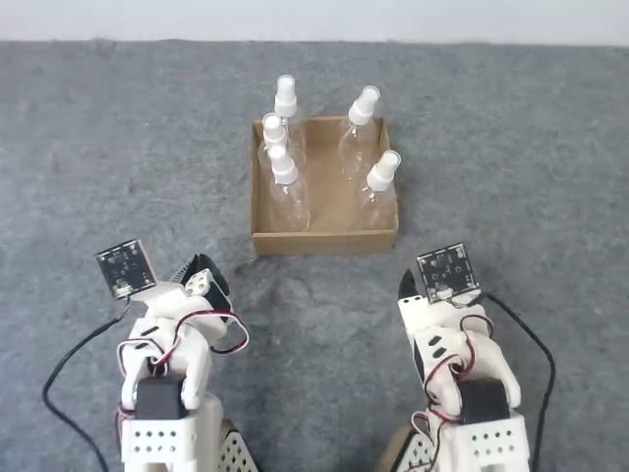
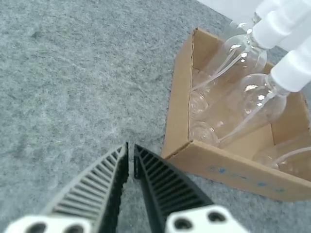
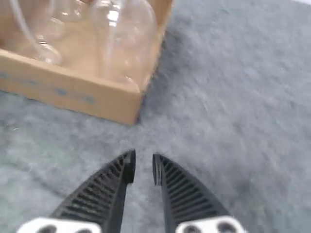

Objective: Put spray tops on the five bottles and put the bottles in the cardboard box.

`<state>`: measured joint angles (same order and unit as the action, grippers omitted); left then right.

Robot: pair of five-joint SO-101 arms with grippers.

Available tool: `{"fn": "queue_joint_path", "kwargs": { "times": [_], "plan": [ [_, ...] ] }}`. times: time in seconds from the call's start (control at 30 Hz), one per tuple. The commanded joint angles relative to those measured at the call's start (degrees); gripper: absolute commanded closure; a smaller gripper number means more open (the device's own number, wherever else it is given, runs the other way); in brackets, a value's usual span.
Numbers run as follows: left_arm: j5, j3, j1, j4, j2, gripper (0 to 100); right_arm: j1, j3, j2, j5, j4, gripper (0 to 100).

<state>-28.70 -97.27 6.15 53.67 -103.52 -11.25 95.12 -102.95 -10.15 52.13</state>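
Note:
The cardboard box sits on the grey carpet at the middle back. Several clear bottles stand inside it, each with a white spray top. My left gripper rests low at the front left, short of the box's near left corner, shut and empty. In the left wrist view its tips meet above carpet, with the box and bottles beyond. My right gripper sits at the front right; its tips stand a narrow slit apart, holding nothing, near the box's corner.
Grey carpet covers the whole table, with free room to the left and right of the box. A white wall strip runs along the far edge. Cables trail from both wrist cameras.

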Motion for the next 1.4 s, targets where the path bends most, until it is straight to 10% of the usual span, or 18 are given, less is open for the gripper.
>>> {"fn": "queue_joint_path", "kwargs": {
  "times": [0.0, 0.2, 1.37],
  "plan": [
    [6.1, 0.7, 0.1, -0.1, -1.0, 99, 3.5, 1.3, -0.2, -0.6, -0.8, 99.1],
    [17.2, 0.7, 0.1, -0.1, -1.0, 99, 4.6, 1.3, 0.0, -0.8, 1.4, 98.9],
    [17.2, 0.7, 8.9, 13.3, -1.0, 99, 7.2, 1.3, -0.9, -0.7, 22.8, 99.1]
  ]
}}
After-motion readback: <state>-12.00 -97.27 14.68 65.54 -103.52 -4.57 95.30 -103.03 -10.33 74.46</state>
